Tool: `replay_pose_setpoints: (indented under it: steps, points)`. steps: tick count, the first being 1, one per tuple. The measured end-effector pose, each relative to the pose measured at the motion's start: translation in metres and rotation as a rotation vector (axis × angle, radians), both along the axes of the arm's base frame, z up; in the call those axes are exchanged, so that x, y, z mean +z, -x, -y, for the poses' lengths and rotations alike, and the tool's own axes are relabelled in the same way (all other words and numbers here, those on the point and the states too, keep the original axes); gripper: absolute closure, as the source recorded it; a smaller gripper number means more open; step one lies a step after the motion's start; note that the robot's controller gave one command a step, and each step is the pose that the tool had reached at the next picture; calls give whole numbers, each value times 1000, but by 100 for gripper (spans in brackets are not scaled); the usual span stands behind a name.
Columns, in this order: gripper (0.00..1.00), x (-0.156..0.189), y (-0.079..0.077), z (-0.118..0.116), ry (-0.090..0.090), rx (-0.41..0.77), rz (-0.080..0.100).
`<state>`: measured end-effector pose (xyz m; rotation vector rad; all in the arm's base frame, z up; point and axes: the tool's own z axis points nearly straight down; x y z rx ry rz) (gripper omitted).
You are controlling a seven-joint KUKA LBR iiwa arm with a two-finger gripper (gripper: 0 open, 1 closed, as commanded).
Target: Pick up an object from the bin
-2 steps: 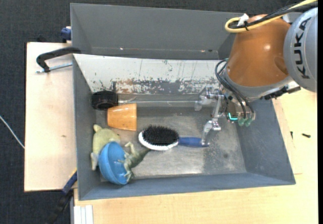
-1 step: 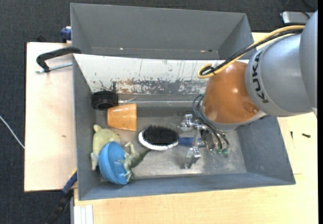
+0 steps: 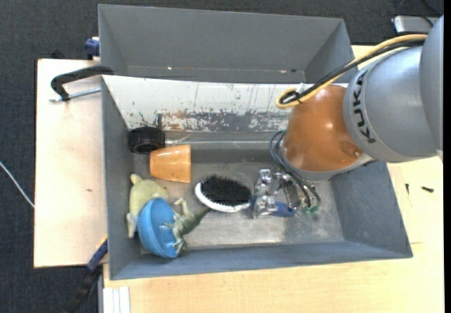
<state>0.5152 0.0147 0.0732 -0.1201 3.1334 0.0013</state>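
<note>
Gripper [image 3: 270, 200] sits low, just right of black-bristled oval hairbrush [image 3: 224, 194]; its opening cannot be told. Hairbrush is likely candidate. Good grasp: centre over hairbrush, span narrow width, stay clear of orange cup [image 3: 171, 163] up-left of hairbrush.

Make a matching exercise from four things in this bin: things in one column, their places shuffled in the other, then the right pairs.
Things
1. black wheel
2. orange cup
3. hairbrush
4. blue round toy

Places
A. just left of the gripper
B. lower-left corner of the bin in the view
C. upper-left of the floor, by the back wall
D. lying on its side, right below the wheel in the view

Pairs: 1-C, 2-D, 3-A, 4-B
</note>
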Motion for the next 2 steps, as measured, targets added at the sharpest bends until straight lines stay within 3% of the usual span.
replay_pose_setpoints:
  steps: [1, 2]
  points:
    - [100, 118, -26, 22, 3, 172, 8]
    - [100, 177, -28, 23, 2, 218, 7]
